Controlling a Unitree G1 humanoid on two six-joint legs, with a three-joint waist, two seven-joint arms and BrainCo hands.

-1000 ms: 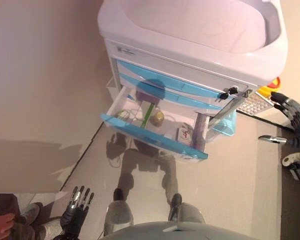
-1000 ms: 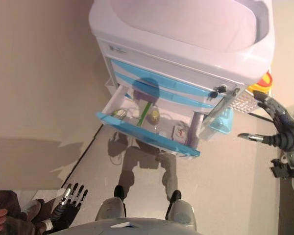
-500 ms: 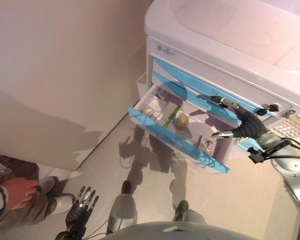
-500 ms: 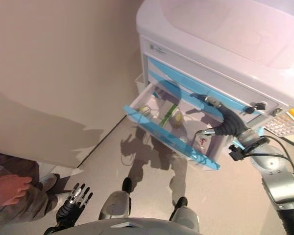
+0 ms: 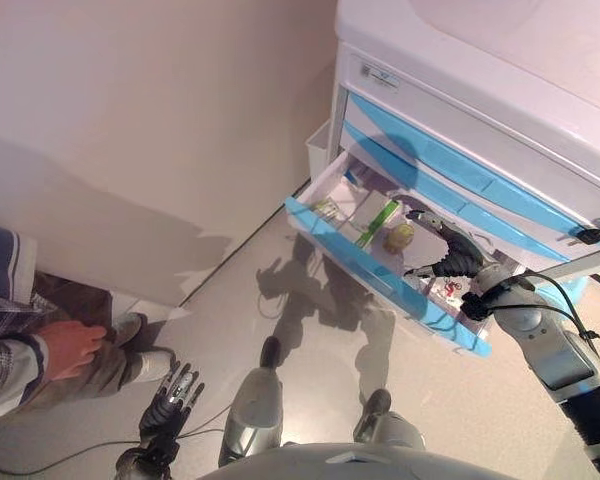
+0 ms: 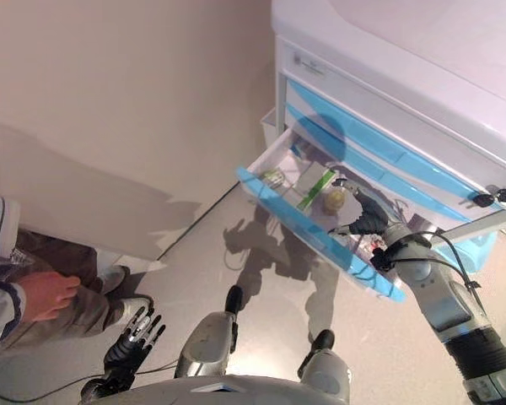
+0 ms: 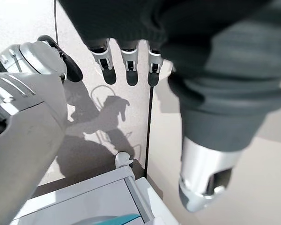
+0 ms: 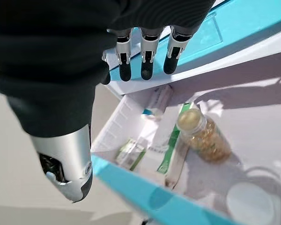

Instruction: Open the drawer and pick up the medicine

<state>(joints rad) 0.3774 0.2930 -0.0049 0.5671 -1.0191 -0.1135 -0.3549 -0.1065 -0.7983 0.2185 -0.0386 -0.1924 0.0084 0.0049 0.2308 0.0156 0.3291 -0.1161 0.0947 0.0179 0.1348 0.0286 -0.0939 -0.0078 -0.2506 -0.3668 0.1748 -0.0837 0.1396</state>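
The white cart (image 5: 500, 90) has one blue-fronted drawer (image 5: 352, 258) pulled open. In it lie a clear bottle of yellow capsules (image 8: 203, 136), a green and white box (image 8: 172, 143), a small pack (image 8: 130, 152), a tube (image 8: 158, 100) and a round white lid (image 8: 249, 201). The bottle also shows in the left eye view (image 5: 400, 237). My right hand (image 5: 454, 260) is open and empty, held just above the drawer beside the bottle, touching nothing. My left hand (image 5: 172, 400) hangs open and empty low by the floor, far from the cart.
A person crouches at the left, a hand (image 5: 72, 345) on a knee. A tan wall (image 5: 160, 120) meets the cart's left side, where a small clear bin (image 5: 321, 150) hangs. Two shut blue drawers (image 5: 460, 170) are above the open one.
The camera has swung, so the cart now sits further right. My right hand has come from beside the cart to just over the open drawer. The person has come further into view.
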